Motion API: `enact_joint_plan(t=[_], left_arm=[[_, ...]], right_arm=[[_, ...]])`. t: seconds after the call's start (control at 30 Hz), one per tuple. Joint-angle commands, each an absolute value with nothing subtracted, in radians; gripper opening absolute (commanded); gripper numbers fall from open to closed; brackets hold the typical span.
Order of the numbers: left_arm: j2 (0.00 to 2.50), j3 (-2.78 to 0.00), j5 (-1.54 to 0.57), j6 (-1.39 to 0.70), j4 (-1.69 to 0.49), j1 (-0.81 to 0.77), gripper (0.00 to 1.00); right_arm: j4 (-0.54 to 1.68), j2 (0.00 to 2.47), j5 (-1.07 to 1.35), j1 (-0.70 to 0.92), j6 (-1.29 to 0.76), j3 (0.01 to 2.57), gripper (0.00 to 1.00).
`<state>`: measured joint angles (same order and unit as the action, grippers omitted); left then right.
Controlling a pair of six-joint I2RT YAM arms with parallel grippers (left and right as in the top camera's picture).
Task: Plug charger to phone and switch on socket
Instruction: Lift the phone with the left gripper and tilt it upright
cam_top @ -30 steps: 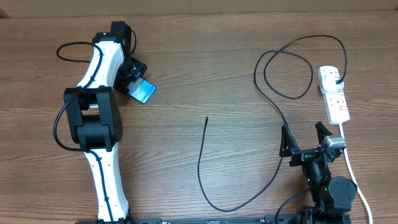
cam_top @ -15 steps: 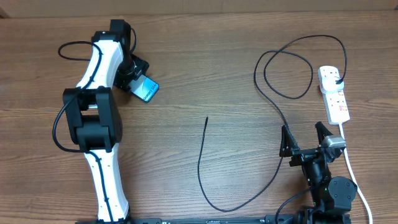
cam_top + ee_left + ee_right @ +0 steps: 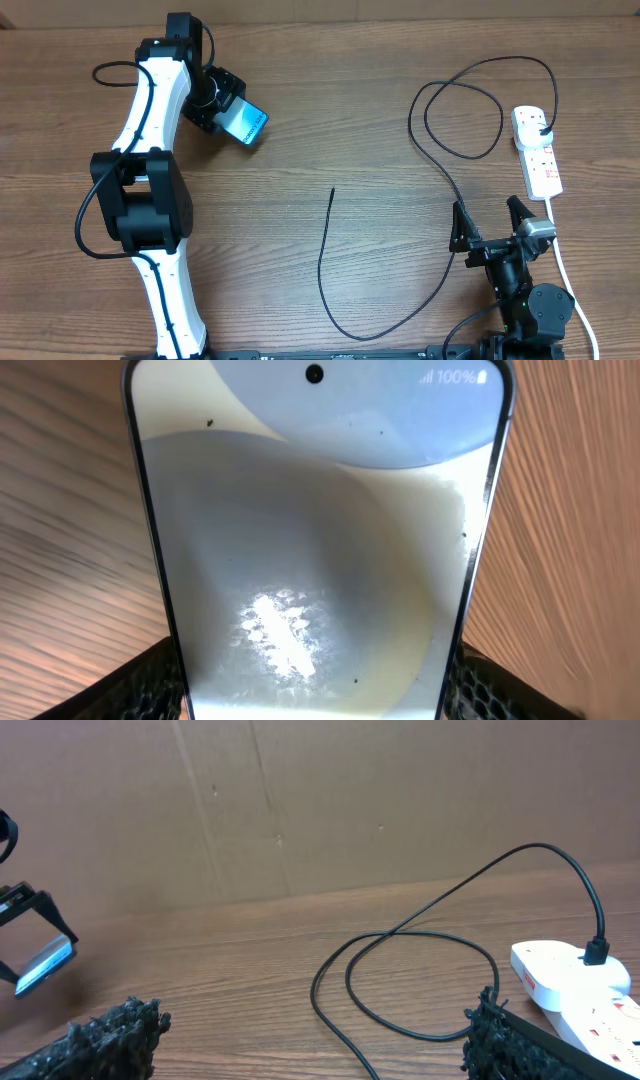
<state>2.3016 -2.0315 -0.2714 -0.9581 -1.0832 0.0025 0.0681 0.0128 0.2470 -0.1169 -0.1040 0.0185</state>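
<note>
Since earlier, the left gripper (image 3: 228,113), clamped on the phone (image 3: 246,123), had shifted rightward at far left, its fingers mostly cut off in the wrist view. The right gripper (image 3: 490,222) gaped empty beside the charger (image 3: 322,262).

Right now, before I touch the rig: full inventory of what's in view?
phone: 1, light-blue lit screen, dark rim; tilted, far left of the table
charger: 1, thin black cable; plug in the socket's far-end outlet, loops over the table's right half, free tip lying mid-table
socket: 1, white strip with red marks, thick white cord; right edge of the table
table: 1, brown wood grain
cardboard wall: 1, brown; behind the table
left arm: 1, white and black; stretched far
right arm: 1, black; near edge
left tool: 1, black; shut on phone
right tool: 1, black; open, empty
</note>
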Motion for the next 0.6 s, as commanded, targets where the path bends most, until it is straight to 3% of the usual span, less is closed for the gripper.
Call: enact_joint_plan(t=[0.0,0.57], left_arm=[[2.252,-2.058,-0.44,-0.939,-1.064,0.005,0.04],[2.252,-2.058,-0.902,-0.946,-1.043,-0.012,0.04]], right_arm=[[0.062,0.003,0.236,-0.111,-0.101,0.008,1.0],[0.062,0.003,0.236,-0.111,-0.101,0.008,1.0]])
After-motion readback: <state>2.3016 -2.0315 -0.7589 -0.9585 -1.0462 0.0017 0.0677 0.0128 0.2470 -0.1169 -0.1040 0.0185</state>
